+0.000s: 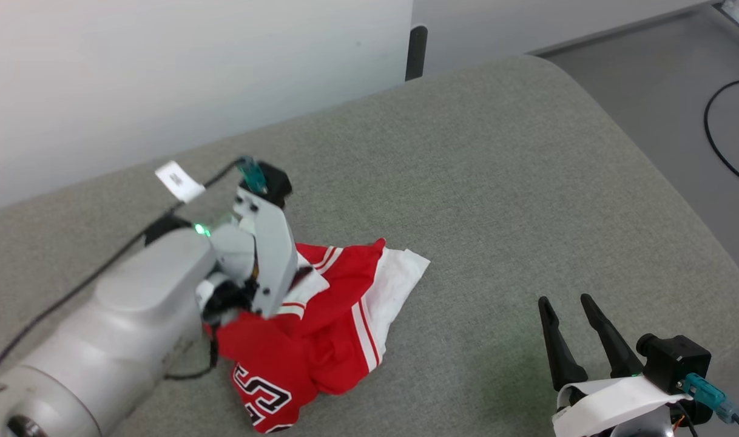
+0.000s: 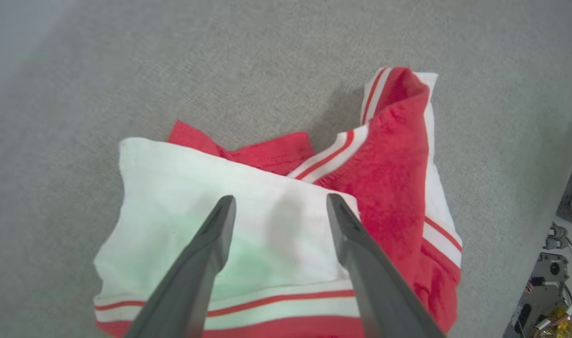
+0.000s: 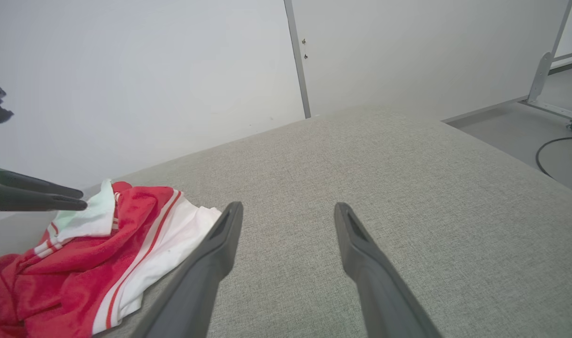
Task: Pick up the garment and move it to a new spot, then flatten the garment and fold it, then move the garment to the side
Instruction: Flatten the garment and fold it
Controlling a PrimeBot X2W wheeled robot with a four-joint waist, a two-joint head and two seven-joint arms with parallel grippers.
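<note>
The garment [image 1: 327, 328] lies crumpled on the grey fabric surface [image 1: 497, 182]. It is red with white sleeves and striped trim, and part of a black number shows at its near end. My left arm reaches over the garment's left part in the head view. In the left wrist view my left gripper [image 2: 281, 201] is open, its fingers spread just above a white sleeve [image 2: 182, 188] with nothing between them. The right wrist view shows those fingertips [image 3: 77, 199] beside the garment [image 3: 88, 263]. My right gripper [image 1: 565, 300] stands open and empty to the garment's right [image 3: 288, 206].
A pale wall stands behind the surface, with a black post [image 1: 416, 51] at its far edge. The surface's rounded right edge drops to grey floor with a black cable [image 1: 718, 139]. A white tag [image 1: 178, 180] hangs on my left arm's cable.
</note>
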